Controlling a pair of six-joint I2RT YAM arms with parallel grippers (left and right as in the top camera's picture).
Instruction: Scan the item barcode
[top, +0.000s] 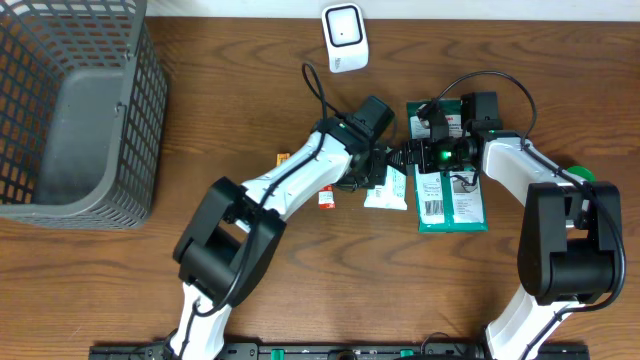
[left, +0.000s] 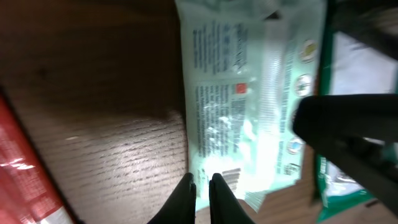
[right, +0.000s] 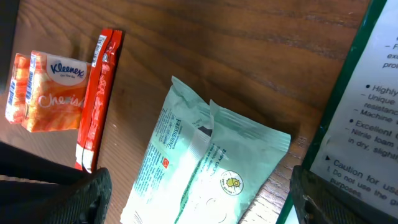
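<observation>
A mint-white wipes packet (top: 386, 188) lies flat on the wooden table between both arms. In the left wrist view the packet (left: 249, 93) shows its printed back with a barcode (left: 230, 177) near its lower edge. My left gripper (left: 200, 185) is shut, its tips over the packet's lower left edge; I cannot tell if it pinches the wrapper. In the overhead view the left gripper (top: 377, 166) points down at the packet. My right gripper (right: 211, 202) is open, one finger on each side of the packet (right: 205, 168). The white scanner (top: 343, 38) stands at the table's far edge.
A grey mesh basket (top: 70, 110) fills the far left. A green-edged packet lies right of the wipes, close to the right finger (right: 339, 202). An orange Kleenex pack (right: 53, 90) and a red sachet (right: 99, 99) lie to the left.
</observation>
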